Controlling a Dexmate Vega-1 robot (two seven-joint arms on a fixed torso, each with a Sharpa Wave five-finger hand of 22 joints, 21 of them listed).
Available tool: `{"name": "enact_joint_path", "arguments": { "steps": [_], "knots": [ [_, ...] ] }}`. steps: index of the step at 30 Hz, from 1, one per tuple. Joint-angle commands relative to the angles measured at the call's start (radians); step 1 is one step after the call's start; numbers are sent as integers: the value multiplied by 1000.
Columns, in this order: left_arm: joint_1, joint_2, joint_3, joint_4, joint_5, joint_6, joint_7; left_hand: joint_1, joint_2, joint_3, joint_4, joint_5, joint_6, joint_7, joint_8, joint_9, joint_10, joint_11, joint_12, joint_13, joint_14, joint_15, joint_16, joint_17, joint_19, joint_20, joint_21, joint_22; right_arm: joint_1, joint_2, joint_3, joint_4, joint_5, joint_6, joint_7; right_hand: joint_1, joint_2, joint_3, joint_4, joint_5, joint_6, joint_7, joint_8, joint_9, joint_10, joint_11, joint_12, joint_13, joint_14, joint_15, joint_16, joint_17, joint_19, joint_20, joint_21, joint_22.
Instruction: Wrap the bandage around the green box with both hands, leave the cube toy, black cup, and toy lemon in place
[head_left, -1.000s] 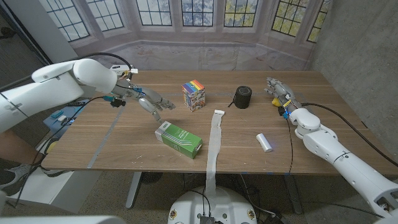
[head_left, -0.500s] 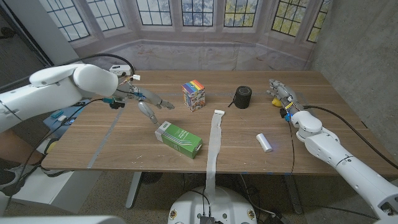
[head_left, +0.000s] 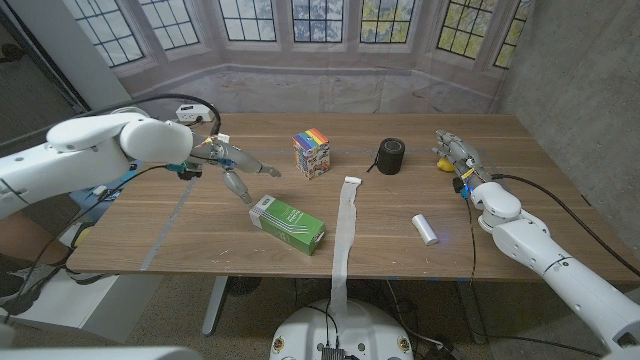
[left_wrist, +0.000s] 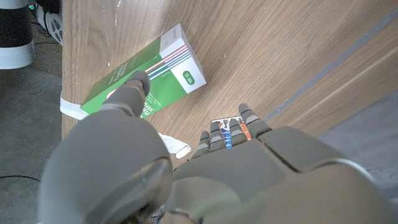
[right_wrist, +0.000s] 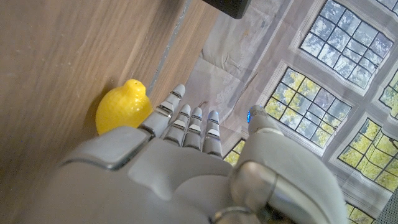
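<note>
While my left hand (head_left: 240, 170) hovers spread and empty just behind the green box (head_left: 288, 222), my right hand (head_left: 455, 155) waits empty, fingers extended, beside the toy lemon (right_wrist: 122, 106); the bandage (head_left: 343, 232) lies right of the box.

The right robot hand (right_wrist: 180, 162) fills the lower frame, fingers extended and empty; the toy lemon (right_wrist: 122, 107) sits left of centre on the wooden surface (right_wrist: 56, 56), just beside its fingertips.
</note>
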Motion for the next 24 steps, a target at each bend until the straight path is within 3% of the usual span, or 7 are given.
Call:
{"name": "enact_joint_path", "arguments": {
  "steps": [1, 4, 11, 24],
  "knots": [
    [89, 20, -35, -26, 123, -25, 102, 12, -2, -4, 2, 1, 13, 6, 9, 3, 4, -3, 7, 6, 2, -6, 5, 4, 4, -3, 5, 3, -11, -5, 7, 8, 1, 13, 4, 0, 8, 2, -4, 4, -3, 4, -2, 1, 1, 6, 0, 2, -3, 2, 9, -1, -4, -10, 2, 4],
    [78, 2, -17, -40, 180, -3, 56, 9, 1, -8, 8, 1, 11, 9, 7, 3, 1, 3, 9, 8, 0, -3, 4, 4, 4, -5, 5, 3, -12, -5, 11, 10, 3, 19, 4, 0, 8, 2, -5, 4, -4, 5, -3, 1, 1, 8, 1, 2, -3, 3, 9, -1, -4, -10, 2, 4],
    [113, -4, -24, -40, 213, -1, 91, 3, 9, -15, 17, -1, 1, 14, 1, 4, -12, 10, 11, 13, -5, 1, 2, 4, -2, -5, 3, 4, -7, -10, 14, 14, 6, 17, 12, 0, 5, 0, -7, 4, -4, 10, -2, 1, 2, 9, 2, 2, -2, 5, 10, -2, -2, -9, 3, 4],
    [101, -64, 0, -26, 295, -7, 84, 2, 15, -22, 22, -2, 9, 8, 2, 5, -7, 4, 21, 17, 1, -2, 5, 4, -2, -10, 4, 4, -1, -11, 20, 19, 12, 15, 12, -1, 5, -1, -10, 4, -1, 16, 0, 1, 5, 13, 3, 2, -1, 7, 11, -3, -1, -8, 3, 4]
  ]
}}
